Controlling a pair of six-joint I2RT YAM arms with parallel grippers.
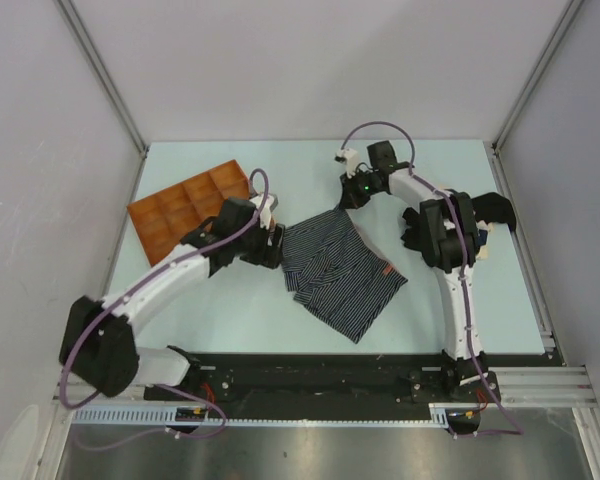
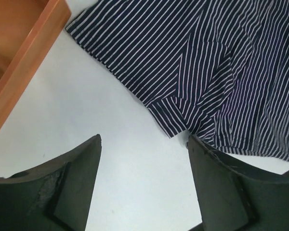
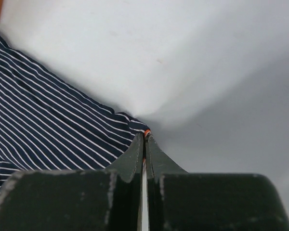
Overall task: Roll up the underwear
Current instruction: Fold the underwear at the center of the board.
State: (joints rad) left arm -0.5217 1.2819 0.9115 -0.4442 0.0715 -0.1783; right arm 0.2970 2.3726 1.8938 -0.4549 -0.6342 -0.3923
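Note:
One piece of underwear, dark navy with thin white stripes, lies spread and partly folded on the pale table's middle. My right gripper is shut on its far corner; in the right wrist view the fingers pinch the orange-trimmed edge at the gripper's tip, with striped cloth trailing left. My left gripper is open and empty just left of the garment. In the left wrist view it hovers over bare table, its right finger overlapping the cloth's hem. Other dark garments lie in a heap under the right arm.
The orange compartmented tray sits at the far left, close behind the left gripper; its wall shows in the left wrist view. A black shape sits by the right arm's elbow. Frame posts and grey walls bound the table.

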